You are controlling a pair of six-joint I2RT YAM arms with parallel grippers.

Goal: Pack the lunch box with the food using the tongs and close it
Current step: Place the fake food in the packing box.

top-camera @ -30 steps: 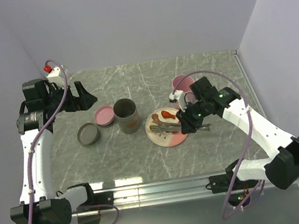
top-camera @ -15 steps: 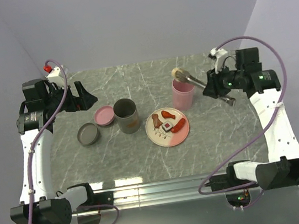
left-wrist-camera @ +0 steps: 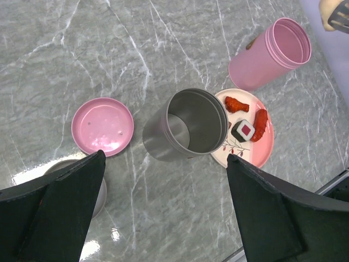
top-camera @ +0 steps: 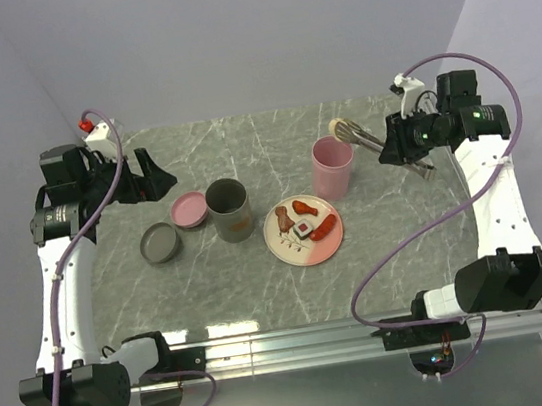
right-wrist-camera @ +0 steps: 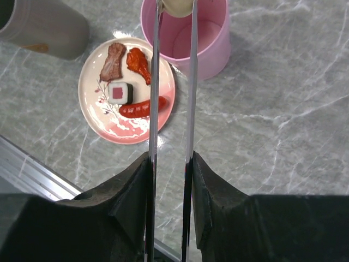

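My right gripper (top-camera: 396,141) (right-wrist-camera: 171,164) is shut on the silver tongs (top-camera: 368,136) (right-wrist-camera: 154,82). Their tips pinch the round beige bun (top-camera: 338,129) (right-wrist-camera: 177,5) above the far rim of the lunch box's pink container (top-camera: 333,166) (right-wrist-camera: 185,38). The rest of the food lies on the plate (top-camera: 308,251) (right-wrist-camera: 125,130): a brown piece (right-wrist-camera: 113,61), a red drumstick (right-wrist-camera: 138,63), a dark square with red centre (right-wrist-camera: 120,92) and a red sausage (right-wrist-camera: 143,108). My left gripper (top-camera: 151,174) (left-wrist-camera: 166,158) hangs open and empty, high over the back left of the table.
A pink lid (top-camera: 189,210) (left-wrist-camera: 102,125) and a grey lid (top-camera: 160,244) lie left of the grey container. The metal rail (top-camera: 300,340) runs along the table's near edge, and walls close in at the back and sides.
The right arm lifted the tongs with the bun off the plate and swung back and right. The bun now hangs by the pink container's far rim. The left arm stayed still.
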